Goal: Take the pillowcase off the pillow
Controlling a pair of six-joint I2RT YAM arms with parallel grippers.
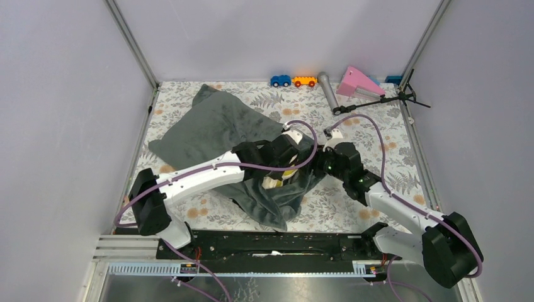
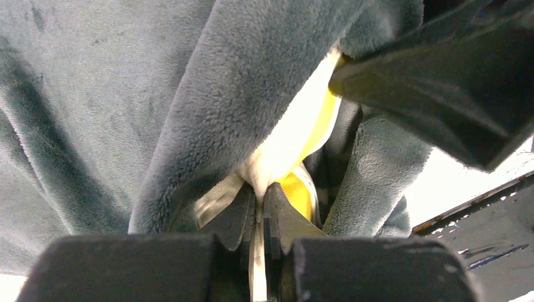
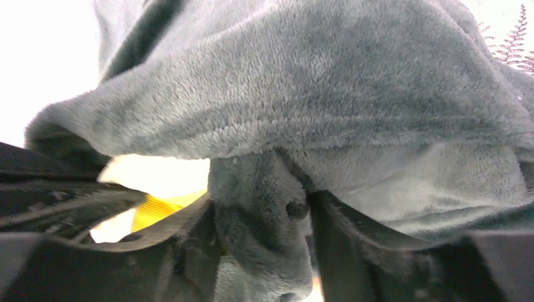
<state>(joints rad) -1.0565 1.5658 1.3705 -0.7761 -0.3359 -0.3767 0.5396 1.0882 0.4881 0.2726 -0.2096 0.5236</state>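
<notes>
Left wrist view: clamped shut at left tool (image 2: 259, 195) on cream-and-yellow corner of pillow (image 2: 286, 135), directly ahead of fingertips. At right tool (image 3: 261, 214), parted around plush fold of pillowcase (image 3: 327, 94); firm hold not confirmed. Beyond both tools, draped across bench (image 1: 378, 135). Judged early: only corner bared, remainder hidden, extraction outstanding.

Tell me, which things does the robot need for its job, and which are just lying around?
For the job: pillowcase, grey plush; pillow, cream and yellow, peeking out of it; left gripper, pinching the pillow; right gripper, at a pillowcase fold.
Just lying about: blue toy car; orange toy car; grey tube; pink wedge; black stand.
</notes>
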